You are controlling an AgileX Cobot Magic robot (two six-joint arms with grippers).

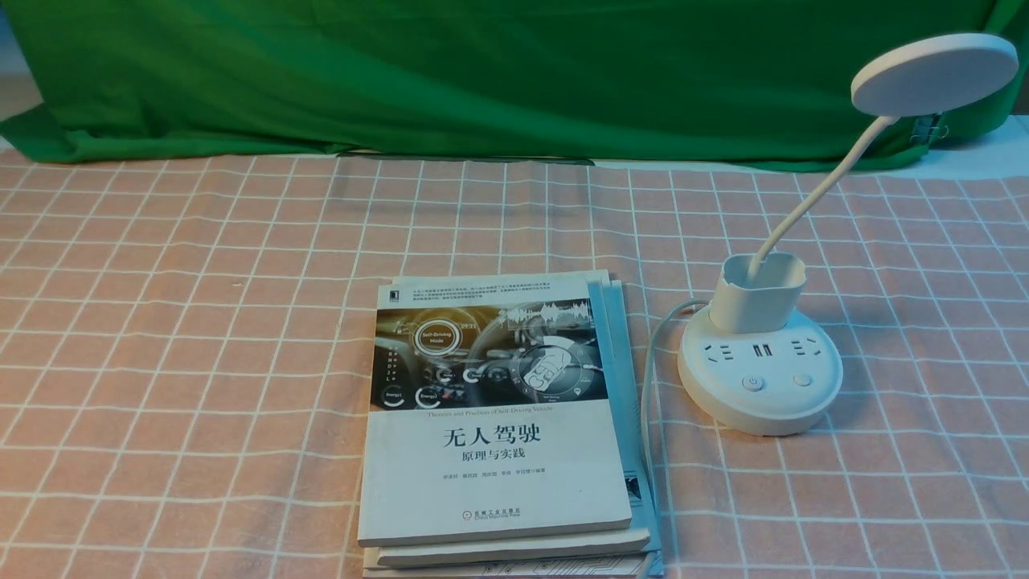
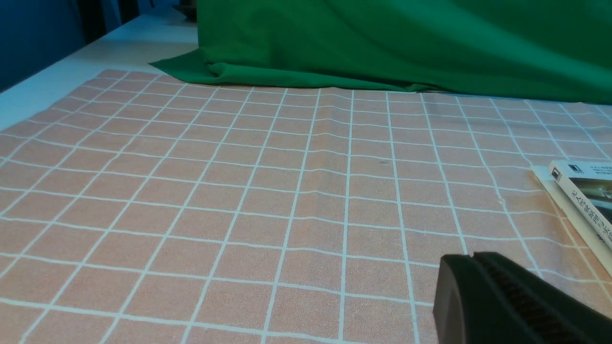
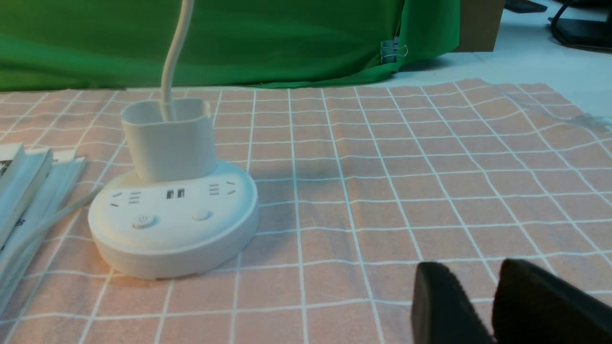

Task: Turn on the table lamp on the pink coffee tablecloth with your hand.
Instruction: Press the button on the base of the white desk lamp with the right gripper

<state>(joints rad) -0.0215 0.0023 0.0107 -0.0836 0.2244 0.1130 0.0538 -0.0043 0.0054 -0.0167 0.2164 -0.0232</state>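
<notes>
The white table lamp [image 1: 760,378] stands on the pink coffee tablecloth [image 1: 201,322] at the right. Its disc head [image 1: 932,72] looks unlit, above a thin neck and a cup-like holder. The round base has a power button [image 1: 752,383] and a second button [image 1: 802,379]. Neither gripper shows in the front view. In the right wrist view my right gripper [image 3: 478,270] is slightly open and empty, low over the cloth [image 3: 430,167], apart from the lamp base [image 3: 172,220]. My left gripper [image 2: 473,258] is shut and empty over the cloth [image 2: 239,191].
A stack of books [image 1: 494,418] lies left of the lamp, also seen in the left wrist view [image 2: 583,191]. The lamp's white cable [image 1: 647,386] runs along the books. A green backdrop cloth [image 1: 482,72] hangs at the far edge of the table.
</notes>
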